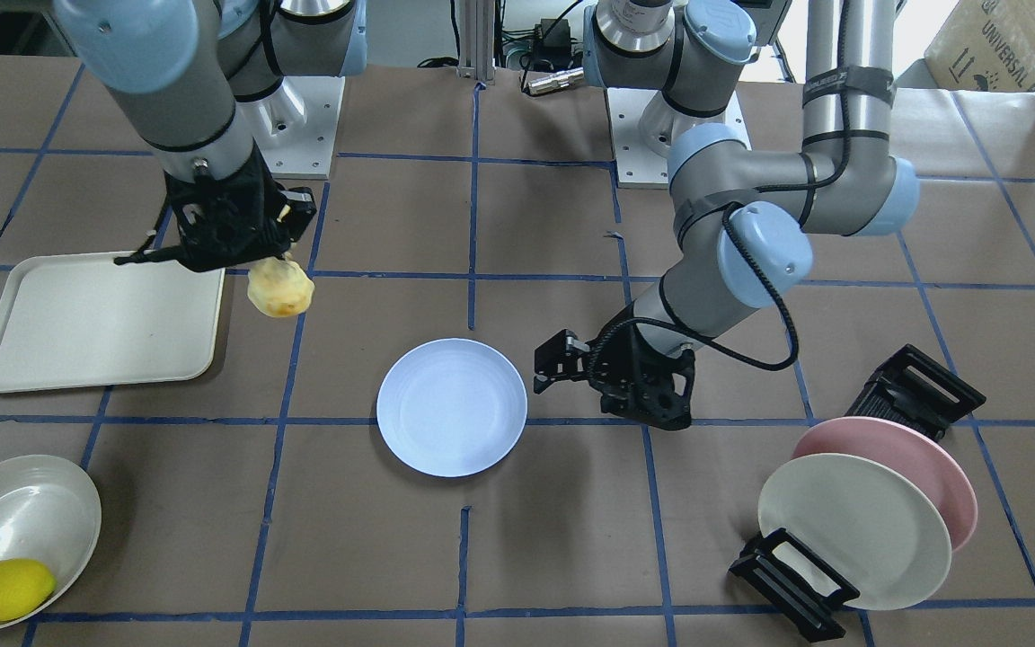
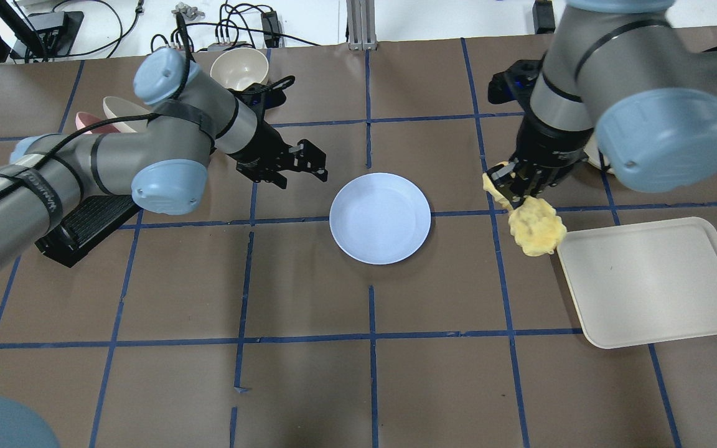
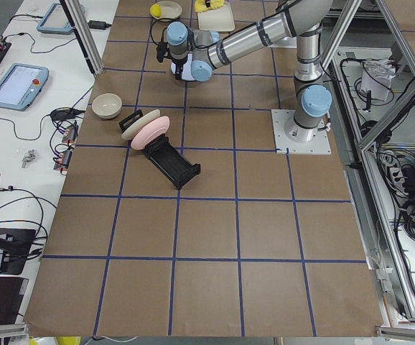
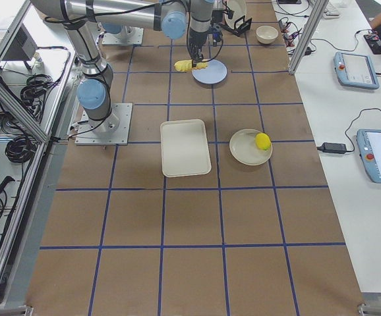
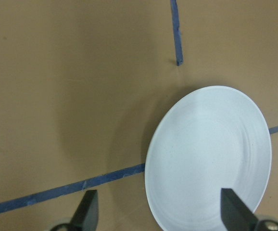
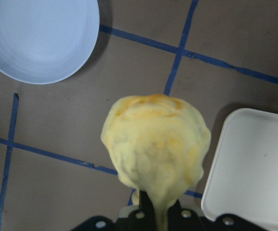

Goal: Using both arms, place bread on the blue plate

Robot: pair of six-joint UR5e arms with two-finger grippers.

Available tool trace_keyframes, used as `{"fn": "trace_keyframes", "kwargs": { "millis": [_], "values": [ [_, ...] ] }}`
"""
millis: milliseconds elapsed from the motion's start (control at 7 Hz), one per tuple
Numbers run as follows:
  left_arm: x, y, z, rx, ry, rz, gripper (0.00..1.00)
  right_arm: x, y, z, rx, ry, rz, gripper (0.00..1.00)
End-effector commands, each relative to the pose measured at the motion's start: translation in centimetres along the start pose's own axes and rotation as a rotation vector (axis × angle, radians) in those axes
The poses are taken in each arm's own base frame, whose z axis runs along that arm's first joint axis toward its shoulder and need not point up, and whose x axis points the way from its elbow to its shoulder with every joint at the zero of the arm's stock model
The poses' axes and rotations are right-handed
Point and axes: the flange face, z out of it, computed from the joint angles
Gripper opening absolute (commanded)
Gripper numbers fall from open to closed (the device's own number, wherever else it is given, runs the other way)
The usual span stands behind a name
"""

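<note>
The bread (image 1: 280, 289) is a pale-yellow bumpy roll that hangs from my right gripper (image 1: 277, 261), which is shut on its upper end. It hangs in the air beside the corner of the tray, well off to the side of the blue plate. It also shows in the overhead view (image 2: 536, 227) and the right wrist view (image 6: 156, 144). The blue plate (image 1: 452, 406) lies flat and empty mid-table, and also shows in the overhead view (image 2: 380, 218). My left gripper (image 1: 546, 367) is open and empty, in the air beside the plate's rim on the opposite side; the plate shows in its wrist view (image 5: 208, 154).
A cream tray (image 1: 95, 323) lies beside the bread. A white bowl (image 1: 23, 512) holds a lemon (image 1: 5, 589). A black rack (image 1: 791, 584) holds a cream plate (image 1: 850, 526) and a pink plate (image 1: 940, 463). A small bowl (image 2: 240, 65) stands at the far edge.
</note>
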Motion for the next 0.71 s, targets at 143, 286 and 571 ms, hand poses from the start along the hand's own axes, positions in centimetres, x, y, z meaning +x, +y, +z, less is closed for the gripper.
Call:
{"fn": "trace_keyframes", "kwargs": {
  "millis": [143,286,571],
  "values": [
    [-3.8,4.7,-10.6,-0.103,-0.303,-0.087,1.0,-6.0,-8.5,9.0,0.028,-0.011,-0.015,0.15],
    [-3.3,5.9,-13.5,-0.106,-0.368,-0.088,1.0,-5.5,-10.5,12.3,0.029,0.0,-0.015,0.15],
    [-2.3,7.4,-17.3,-0.073,-0.418,-0.087,1.0,-6.7,-12.1,12.7,0.049,-0.004,-0.025,0.16]
  ]
}}
